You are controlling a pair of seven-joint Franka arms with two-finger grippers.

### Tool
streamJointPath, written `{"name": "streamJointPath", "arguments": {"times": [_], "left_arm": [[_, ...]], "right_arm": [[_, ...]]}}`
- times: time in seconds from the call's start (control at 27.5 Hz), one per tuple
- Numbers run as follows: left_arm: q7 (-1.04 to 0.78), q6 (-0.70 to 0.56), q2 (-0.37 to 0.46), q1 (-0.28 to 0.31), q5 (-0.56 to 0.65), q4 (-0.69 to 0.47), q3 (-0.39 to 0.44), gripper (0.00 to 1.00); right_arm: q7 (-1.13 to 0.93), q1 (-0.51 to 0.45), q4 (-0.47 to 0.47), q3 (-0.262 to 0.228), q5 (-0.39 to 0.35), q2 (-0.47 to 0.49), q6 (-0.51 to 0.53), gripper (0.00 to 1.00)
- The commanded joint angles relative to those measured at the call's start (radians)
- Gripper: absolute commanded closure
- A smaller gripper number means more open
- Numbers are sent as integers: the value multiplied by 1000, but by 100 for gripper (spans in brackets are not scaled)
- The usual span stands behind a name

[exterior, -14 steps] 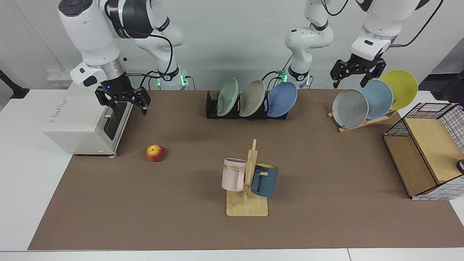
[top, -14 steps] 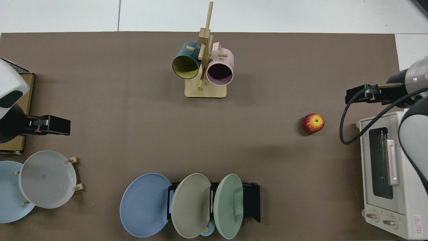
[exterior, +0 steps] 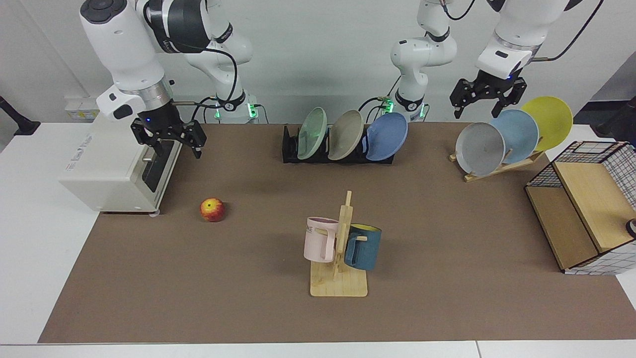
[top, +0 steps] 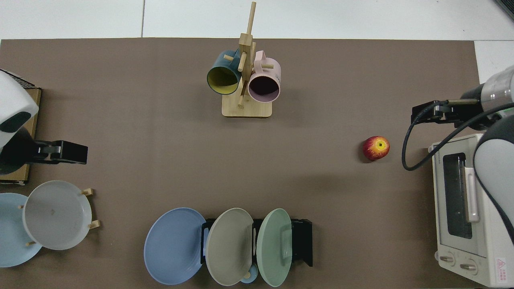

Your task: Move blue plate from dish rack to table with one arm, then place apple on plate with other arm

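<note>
In the facing view, the dish rack (exterior: pixel 293 149) stands at the upper middle of the worktop (exterior: pixel 248 298), with three plates upright in its slots. The blue plate (exterior: pixel 386 136) is the rightmost of them, the beige plate (exterior: pixel 346 134) sits in the middle and the green plate (exterior: pixel 312 133) at the left. A small item, perhaps a spoon, seems to lie under the plates in the top view. The apple (exterior: pixel 212 210) lies at the middle left, just right of the toaster oven (exterior: pixel 114 169). The mug tree (exterior: pixel 340 258) stands at the lower middle, a mug hung on each side. The wooden plate stand (exterior: pixel 497 166) with three plates is at the upper right, and the wire-sided shelf (exterior: pixel 581 219) is below it at the right edge.
</note>
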Motion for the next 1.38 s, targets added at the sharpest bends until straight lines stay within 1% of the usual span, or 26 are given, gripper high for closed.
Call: {"name": "streamJointPath", "arguments": {"times": [0.0, 0.11, 0.22, 0.33, 0.47, 0.55, 0.65, 0.73, 0.8, 0.91, 1.02, 1.09, 1.2, 1.24, 1.31, 1.35], "left_arm": [[11, -20, -29, -9, -16, -35, 5, 0], [12, 3, -57, -21, -29, -107, 2, 0], [12, 40, -86, -23, -52, -189, -4, 0], [12, 103, -126, -23, -68, -294, -15, 0], [8, 199, -170, -29, -85, -477, -70, 0], [12, 270, -209, -29, -99, -555, -75, 0], [14, 314, -227, -32, -125, -634, -86, 0], [14, 351, -229, -31, -128, -689, -113, 0], [14, 382, -243, -32, -130, -723, -116, 0], [12, 379, -244, -34, -136, -750, -122, 0], [12, 370, -250, -50, -186, -781, -139, 0], [12, 380, -243, -52, -217, -802, -161, 0], [12, 390, -243, -52, -219, -827, -176, 1], [12, 382, -243, -54, -219, -829, -176, 5], [12, 370, -244, -54, -219, -827, -184, 31], [11, 370, -246, -52, -219, -827, -191, 48]], "right_arm": [[15, -1, -23, 4, -15, -18, 9, 1], [15, 3, -24, 4, -8, -18, 28, 1], [15, 34, -23, 4, -18, -3, 35, 1], [25, 42, -32, 4, 1, 16, 99, 1], [15, 48, -35, 5, 1, 74, 141, 0], [12, 40, -38, 5, 1, 98, 169, 0], [-17, 32, -55, 5, 1, 134, 199, 0], [-56, 32, -84, 5, 1, 149, 242, 0], [-68, 29, -136, 5, -1, 154, 302, 0], [-65, 29, -229, 5, -1, 163, 402, 0], [-68, 40, -309, 5, -1, 181, 517, 0], [-70, 43, -326, 5, -8, 186, 534, 0], [-90, 42, -332, 5, -18, 192, 532, 0], [-105, 40, -334, 5, -18, 197, 534, 0], [-137, 31, -334, 5, -18, 211, 535, 0], [-152, 26, -334, 4, -19, 217, 540, 0]]}}
